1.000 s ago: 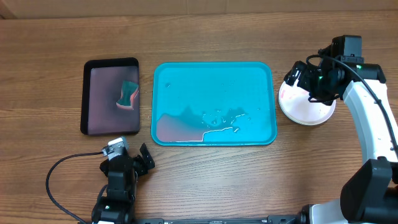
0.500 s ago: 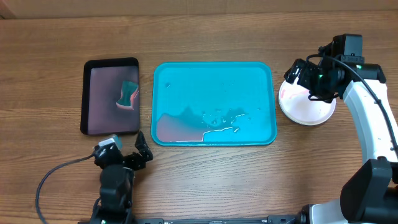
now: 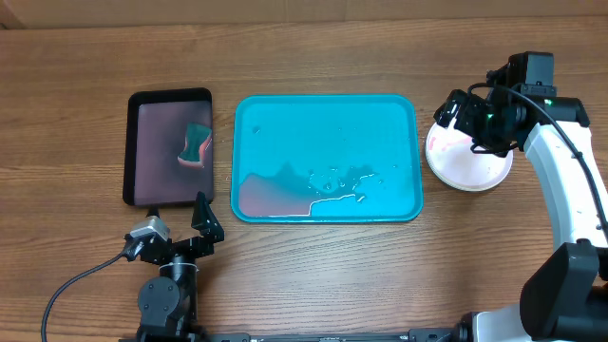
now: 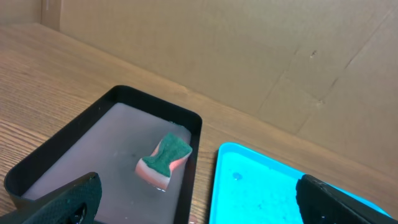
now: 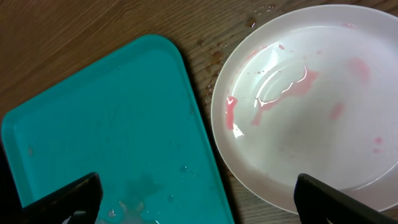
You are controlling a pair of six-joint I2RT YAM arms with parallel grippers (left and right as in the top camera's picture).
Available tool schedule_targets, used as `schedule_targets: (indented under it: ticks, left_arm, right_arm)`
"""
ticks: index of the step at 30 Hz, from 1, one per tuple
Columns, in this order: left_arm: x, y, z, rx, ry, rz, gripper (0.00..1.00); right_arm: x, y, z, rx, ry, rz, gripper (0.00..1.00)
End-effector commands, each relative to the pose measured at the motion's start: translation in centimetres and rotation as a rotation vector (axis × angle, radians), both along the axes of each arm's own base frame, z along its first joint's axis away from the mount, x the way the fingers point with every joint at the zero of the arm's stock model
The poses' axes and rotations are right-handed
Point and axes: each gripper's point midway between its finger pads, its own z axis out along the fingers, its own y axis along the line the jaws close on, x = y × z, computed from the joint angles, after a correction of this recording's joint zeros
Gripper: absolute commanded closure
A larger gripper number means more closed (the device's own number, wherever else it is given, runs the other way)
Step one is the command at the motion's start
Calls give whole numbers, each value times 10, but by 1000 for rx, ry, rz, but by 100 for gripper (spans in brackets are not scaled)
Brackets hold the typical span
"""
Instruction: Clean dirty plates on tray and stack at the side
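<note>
The white plate at the frame's right looks light, stiff, wet and probably slippery; take its rim. Your right gripper and left gripper hang spread, empty

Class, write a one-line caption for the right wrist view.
Pink-smeared white plate resting on the wooden table beside the turquoise tray.

The left gripper was seen low at the near side, jaws spread wide, nothing held; the right gripper was aimed downward, jaws likewise parted, its white arm bent leftward.
</note>
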Motion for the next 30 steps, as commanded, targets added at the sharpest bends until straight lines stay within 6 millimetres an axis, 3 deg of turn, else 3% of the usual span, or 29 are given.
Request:
schedule_targets:
  ticks: [1, 26, 29, 30]
  left_arm:
    - [0, 2, -3, -13, -2, 12, 0]
    - [0, 2, -3, -13, -1, 12, 0]
    - [0, 2, -3, -13, -1, 12, 0]
    - [0, 2, -3, -13, -1, 12, 0]
  right_arm:
    - [4, 2, 16, -3, -50, 15, 0]
    - [4, -4, 15, -34, -46, 1, 0]
    - [2, -3, 28, -38, -80, 3, 0]
    - [-1, 0, 44, -42, -124, 8, 0]
